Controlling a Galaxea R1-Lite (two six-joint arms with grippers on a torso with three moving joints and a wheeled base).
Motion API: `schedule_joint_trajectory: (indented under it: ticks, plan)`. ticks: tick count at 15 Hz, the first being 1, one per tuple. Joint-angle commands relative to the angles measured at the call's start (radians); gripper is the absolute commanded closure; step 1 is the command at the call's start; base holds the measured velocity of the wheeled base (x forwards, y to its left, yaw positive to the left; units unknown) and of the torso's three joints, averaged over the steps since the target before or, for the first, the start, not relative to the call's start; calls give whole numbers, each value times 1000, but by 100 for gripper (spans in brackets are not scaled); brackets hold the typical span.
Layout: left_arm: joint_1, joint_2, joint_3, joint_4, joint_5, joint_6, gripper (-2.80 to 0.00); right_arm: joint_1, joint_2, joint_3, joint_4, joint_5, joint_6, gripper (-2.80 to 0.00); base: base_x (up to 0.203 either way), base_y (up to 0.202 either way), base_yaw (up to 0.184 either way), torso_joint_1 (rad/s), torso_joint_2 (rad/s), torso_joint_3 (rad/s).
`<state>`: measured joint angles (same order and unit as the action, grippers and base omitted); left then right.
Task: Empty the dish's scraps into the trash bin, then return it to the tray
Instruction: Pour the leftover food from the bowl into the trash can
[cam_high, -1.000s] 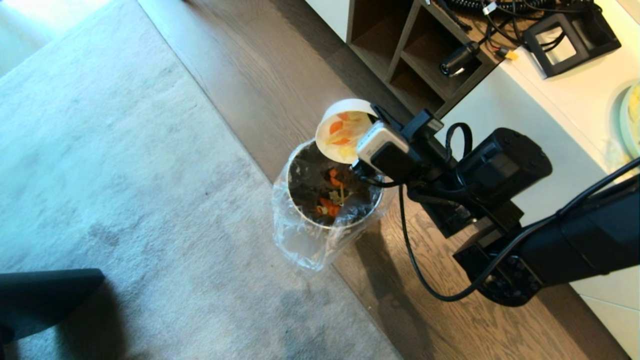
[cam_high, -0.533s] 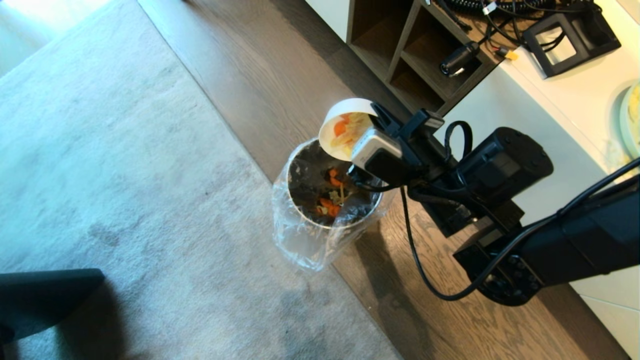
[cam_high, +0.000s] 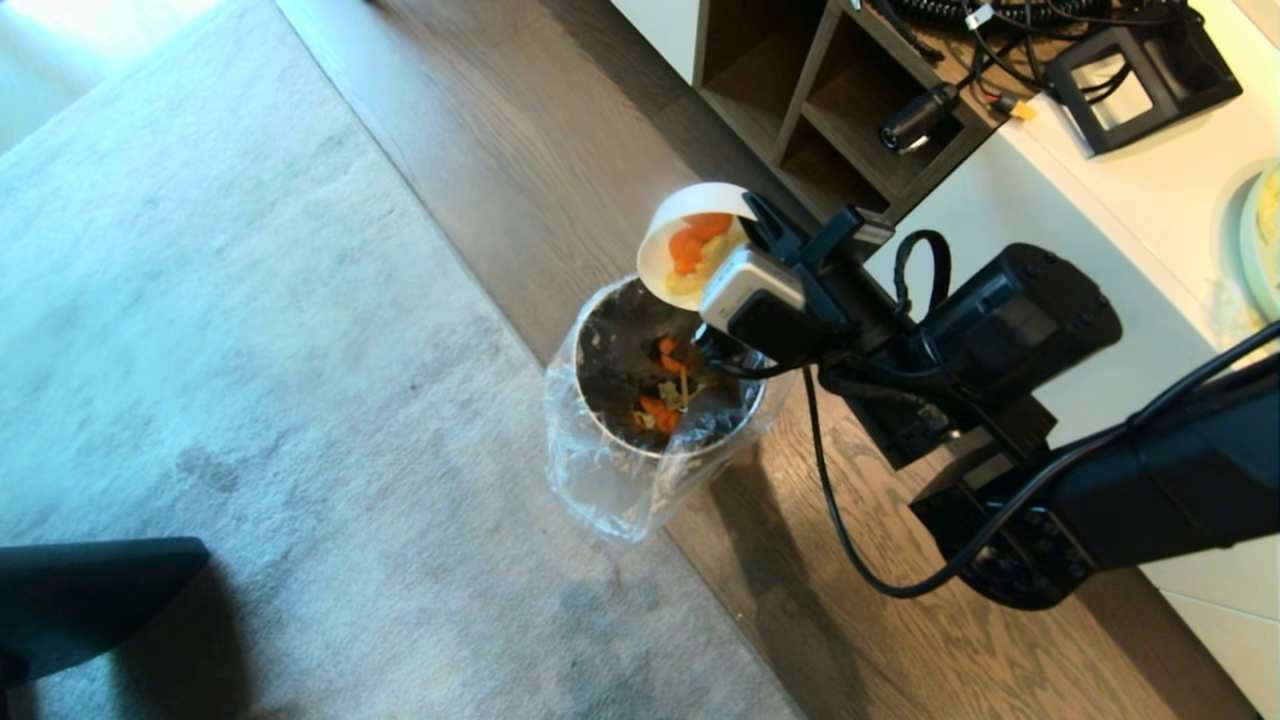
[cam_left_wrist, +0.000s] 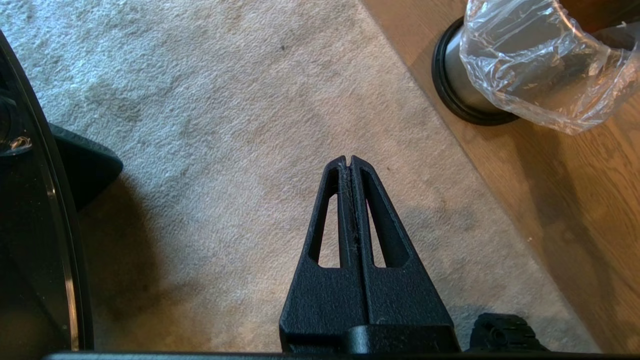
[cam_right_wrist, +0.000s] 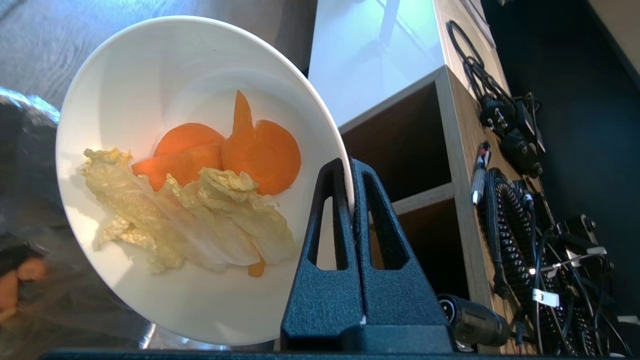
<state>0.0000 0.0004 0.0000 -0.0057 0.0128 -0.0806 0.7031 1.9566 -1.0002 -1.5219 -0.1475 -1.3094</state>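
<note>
Right tool (cam_right_wrist: 349, 172) pinches the dish (cam_right_wrist: 150, 80) rim, tipped over the bin (cam_high: 655, 440), scraps (cam_right_wrist: 200, 200) inside; left tool (cam_left_wrist: 349, 162) closed, empty.

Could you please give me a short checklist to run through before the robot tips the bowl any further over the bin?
1. Grip: right gripper clamped on the dish rim: ok.
2. Dish above the trash bin opening: partly; its lower edge overlaps the far rim in the head view: cannot tell.
3. Scraps out of the dish: not ok, carrot and cabbage remain inside.
4. Bag liner folded over the rim: ok.
5. Left gripper shut, over the carpet, away from the bin: ok.
</note>
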Motion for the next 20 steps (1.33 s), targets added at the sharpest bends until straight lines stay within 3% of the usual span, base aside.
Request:
schedule_joint_trajectory:
  ticks: [1,7,10,13,16,20]
  plan:
    - [0,0,0,0,1,-1,0,29,-14,5,-46,0,-2,0,0,0,0,0,0,0]
    - [0,0,0,0,0,-1,0,47,-60,32,-46,4,5,0,0,0,0,0,0,0]
    - [0,0,0,0,1,-1,0,47,-79,41,-46,94,27,0,0,0,0,0,0,0]
    - [0,0,0,0,1,-1,0,45,-72,43,-46,123,92,0,0,0,0,0,0,0]
    - [0,0,0,0,0,-1,0,37,-56,34,-45,230,57,0,0,0,0,0,0,0]
    - [0,0,0,0,0,-1,0,38,-35,-14,-46,243,63,0,0,0,0,0,0,0]
